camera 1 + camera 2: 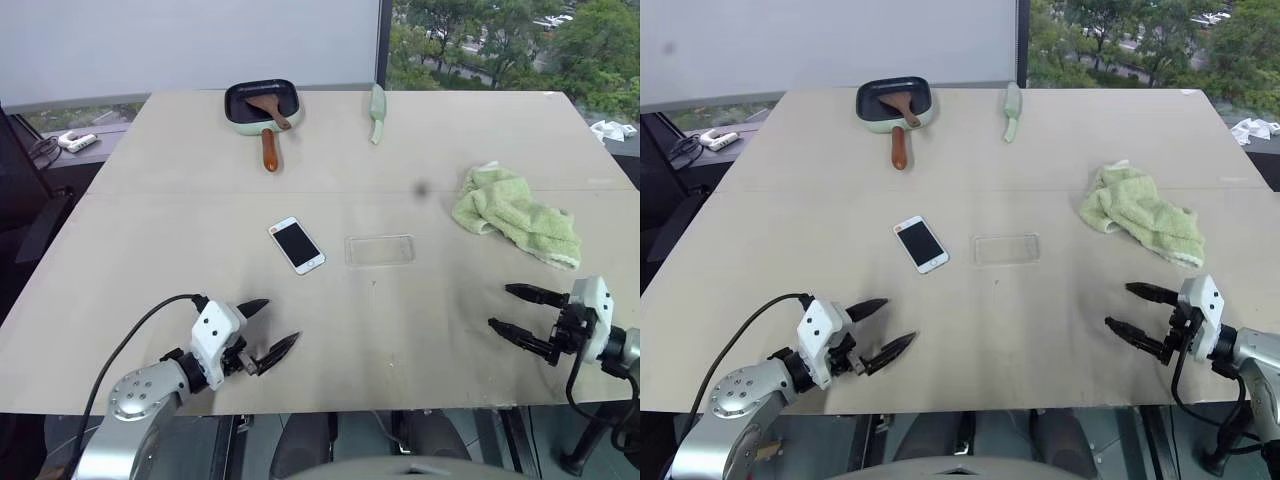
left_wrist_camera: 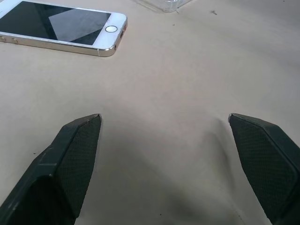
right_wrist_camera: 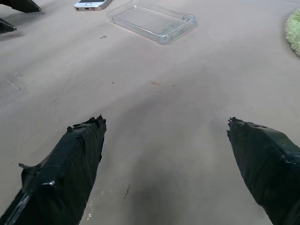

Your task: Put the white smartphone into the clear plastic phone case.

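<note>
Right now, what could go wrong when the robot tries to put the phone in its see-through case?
The white smartphone lies flat on the table, so open fingers might slide it instead of lifting it. The clear plastic phone case is light and loose, and could scoot away when pressed. It also sits crooked to the phone, so corners may miss.

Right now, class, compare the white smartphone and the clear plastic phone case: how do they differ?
The white smartphone is opaque, with a black screen; the clear plastic phone case is see-through and empty. The smartphone lies diagonally; the case lies crosswise. Both rest flat on the table, apart, untouched.
</note>
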Robot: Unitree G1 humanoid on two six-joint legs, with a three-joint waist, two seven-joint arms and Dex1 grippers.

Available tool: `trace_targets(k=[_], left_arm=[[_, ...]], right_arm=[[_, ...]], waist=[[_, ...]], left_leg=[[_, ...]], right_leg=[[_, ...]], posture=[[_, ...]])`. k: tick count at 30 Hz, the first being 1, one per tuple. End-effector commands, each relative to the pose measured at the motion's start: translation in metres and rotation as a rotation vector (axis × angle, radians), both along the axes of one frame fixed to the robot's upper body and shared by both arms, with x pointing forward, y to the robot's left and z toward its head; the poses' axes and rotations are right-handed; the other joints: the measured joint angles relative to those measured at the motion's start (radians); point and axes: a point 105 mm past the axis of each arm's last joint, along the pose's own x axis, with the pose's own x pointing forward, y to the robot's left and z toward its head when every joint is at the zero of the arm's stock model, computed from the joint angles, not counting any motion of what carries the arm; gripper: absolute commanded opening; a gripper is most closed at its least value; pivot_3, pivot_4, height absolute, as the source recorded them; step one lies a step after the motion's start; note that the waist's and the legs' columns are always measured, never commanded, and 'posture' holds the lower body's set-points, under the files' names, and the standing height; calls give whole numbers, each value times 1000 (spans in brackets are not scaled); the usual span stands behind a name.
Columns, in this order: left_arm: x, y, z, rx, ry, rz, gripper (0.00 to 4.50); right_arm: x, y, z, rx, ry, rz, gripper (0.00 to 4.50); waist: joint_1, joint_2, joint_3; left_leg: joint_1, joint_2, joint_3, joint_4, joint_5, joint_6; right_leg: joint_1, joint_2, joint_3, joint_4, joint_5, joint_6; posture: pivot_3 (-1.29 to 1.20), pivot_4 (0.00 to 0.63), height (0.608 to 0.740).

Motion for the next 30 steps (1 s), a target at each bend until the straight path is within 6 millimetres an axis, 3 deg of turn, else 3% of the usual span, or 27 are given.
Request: trace_targets(k=[1,9,16,20,25,30], left_arm=[[1,-1,12,1,-54,-13,4450],[1,0,16,-7,-72,-38,4450],[9,2,45,-77,-124,-92,4450],[4,7,47,-56,-101,-121,4450],[-6,25,51,-15,-88,-94,4450],[-11,31,54,1,-94,-77,4450]], right_arm=[[2,1,7,-5,-37,8,4500],[9,12,13,12,-59,44,4500],[38,63,22,11,-88,134,4500],[49,88,28,12,-114,184,4500],[66,144,35,-26,-189,299,4500],[86,167,33,-113,-218,338,4500]], waist=[[0,0,0],[-2,0,0],[-4,0,1],[-5,-1,1],[-23,-2,2],[-24,-3,3]], left_leg=[[0,0,0,0,0,0],[0,0,0,0,0,0],[0,0,0,0,0,0],[-5,0,2,-1,0,0],[-7,0,2,-3,0,0],[-7,0,3,-4,0,0]], right_leg=[[0,0,0,0,0,0],[0,0,0,0,0,0],[-2,0,0,1,0,0],[-7,0,0,1,0,0],[-12,0,1,3,2,3],[-12,0,0,3,2,3]], posture=[[0,150,740],[0,150,740],[0,150,740],[0,150,740],[0,150,740],[0,150,740]])
